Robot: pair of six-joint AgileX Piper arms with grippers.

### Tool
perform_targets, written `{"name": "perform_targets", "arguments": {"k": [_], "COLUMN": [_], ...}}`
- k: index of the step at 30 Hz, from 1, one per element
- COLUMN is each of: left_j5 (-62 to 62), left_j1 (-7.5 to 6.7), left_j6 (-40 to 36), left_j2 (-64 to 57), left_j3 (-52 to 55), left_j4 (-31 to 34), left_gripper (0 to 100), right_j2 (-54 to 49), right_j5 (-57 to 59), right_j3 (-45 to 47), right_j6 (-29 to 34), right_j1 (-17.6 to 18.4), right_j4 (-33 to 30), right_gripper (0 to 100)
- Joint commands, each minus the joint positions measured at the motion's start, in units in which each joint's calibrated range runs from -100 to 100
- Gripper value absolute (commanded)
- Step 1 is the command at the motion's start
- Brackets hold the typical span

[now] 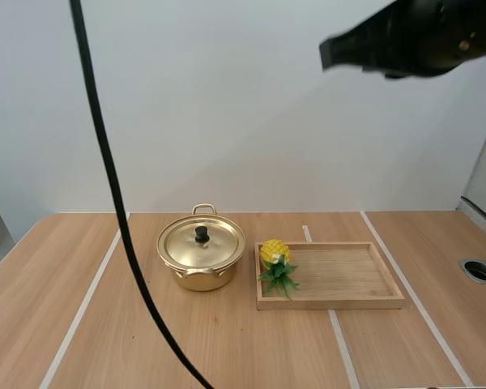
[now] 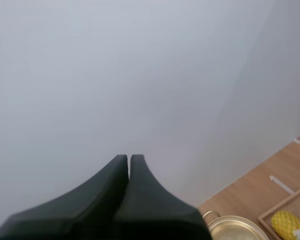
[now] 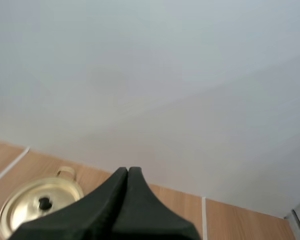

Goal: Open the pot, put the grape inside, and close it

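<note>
high over the desk (image 1: 227,348) with both jaws closed together and empty, lidded pot (image 1: 201,255) below and ahead near the desk's middle, yellow pineapple-like fruit (image 1: 274,253) just right of it at the left end of the tray (image 1: 348,275).

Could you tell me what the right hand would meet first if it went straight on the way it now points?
Probably the wall behind the table: the shut right hand points above and beyond the pot, with nothing between, though depth is hard to judge.
</note>
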Motion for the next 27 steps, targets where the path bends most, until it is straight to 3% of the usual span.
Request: {"name": "perform_targets", "arguments": {"k": [1, 8, 16, 20, 27], "left_j5": [-2.41, -12.20, -24.61, -31.64, -48.53], "left_j1": [0.06, 0.06, 0.06, 0.06, 0.06], "left_j6": [-4.34, -17.80, -26.03, -26.03, -26.68], "left_j2": [-2.93, -10.19, -20.76, -26.71, -37.67], "left_j3": [-0.45, 0.19, 9.63, 17.17, 34.34], "left_j4": [1.41, 5.59, 5.59, 7.19, 8.08], "left_gripper": [0, 0, 0, 0, 0], "right_j2": [-0.73, -2.57, -10.06, -15.21, -27.05], "right_j5": [-2.66, -4.50, -8.39, -13.37, -26.17], "right_j3": [-4.79, -10.61, -9.95, -5.55, 10.99], "right_j6": [10.65, 11.95, 14.52, 14.34, 14.51], "right_j1": [-0.21, -0.59, -4.87, -5.65, -8.06], "right_j4": [-6.98, -11.64, -11.80, -11.89, -11.89], "right_gripper": [0, 0, 0, 0, 0]}}
